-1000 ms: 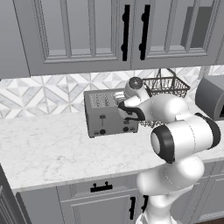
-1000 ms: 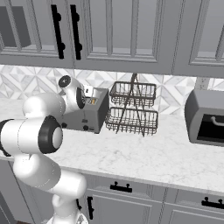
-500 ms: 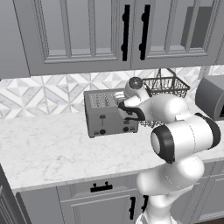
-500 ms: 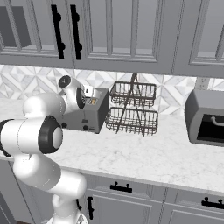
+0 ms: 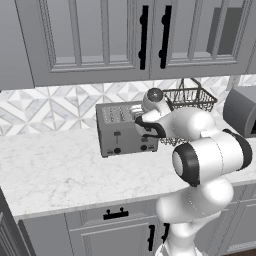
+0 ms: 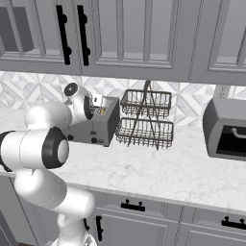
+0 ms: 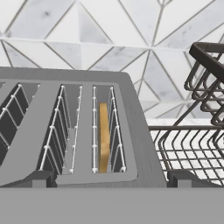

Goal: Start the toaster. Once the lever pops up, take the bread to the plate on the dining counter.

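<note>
Marble counter, tiled backsplash behind.
The pincer (image 7: 107, 177) stood apart above the toaster (image 7: 74, 127); the bread (image 7: 103, 136) sat in the slot just ahead.

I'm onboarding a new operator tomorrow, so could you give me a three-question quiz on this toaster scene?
1. True or false: the bread stands on edge in the toaster slot nearest the wire basket.
2. What state is the end effector in? A) shut on the bread B) open, above the toaster C) shut on a lever
3. Fill in: the toaster stands on the ____, below the wall cabinets.

Key: 1 true; 2 B; 3 counter.
</note>
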You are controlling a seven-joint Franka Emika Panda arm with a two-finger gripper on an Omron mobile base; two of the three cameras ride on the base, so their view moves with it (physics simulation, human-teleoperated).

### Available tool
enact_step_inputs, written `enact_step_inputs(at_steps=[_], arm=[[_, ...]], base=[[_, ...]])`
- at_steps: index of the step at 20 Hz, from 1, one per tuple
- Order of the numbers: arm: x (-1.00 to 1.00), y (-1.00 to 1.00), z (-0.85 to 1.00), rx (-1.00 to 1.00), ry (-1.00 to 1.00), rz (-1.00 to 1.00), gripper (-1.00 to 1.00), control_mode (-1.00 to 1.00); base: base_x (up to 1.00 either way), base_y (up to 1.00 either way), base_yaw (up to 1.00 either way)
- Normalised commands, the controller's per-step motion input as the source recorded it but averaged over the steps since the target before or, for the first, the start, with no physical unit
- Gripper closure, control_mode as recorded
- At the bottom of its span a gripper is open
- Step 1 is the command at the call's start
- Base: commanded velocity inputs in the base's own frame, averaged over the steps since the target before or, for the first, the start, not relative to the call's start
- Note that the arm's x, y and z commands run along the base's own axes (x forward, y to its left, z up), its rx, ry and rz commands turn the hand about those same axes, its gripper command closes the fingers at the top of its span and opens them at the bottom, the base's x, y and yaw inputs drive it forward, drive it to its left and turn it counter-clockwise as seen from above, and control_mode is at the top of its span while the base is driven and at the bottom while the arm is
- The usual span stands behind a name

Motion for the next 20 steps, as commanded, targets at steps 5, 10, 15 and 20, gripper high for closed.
enact_step_inputs(at_steps=[5,10,15,20], arm=[[0.0,0.0,0.0,0.0,0.0,0.0,-1.0,-1.0],[0.0,0.0,0.0,0.0,0.0,0.0,-1.0,-1.0],[0.0,0.0,0.0,0.0,0.0,0.0,-1.0,-1.0],[0.0,0.0,0.0,0.0,0.0,0.0,-1.0,-1.0]], base=[[0.0,0.0,0.0],[0.0,0.0,0.0],[0.0,0.0,0.0],[0.0,0.0,0.0]])
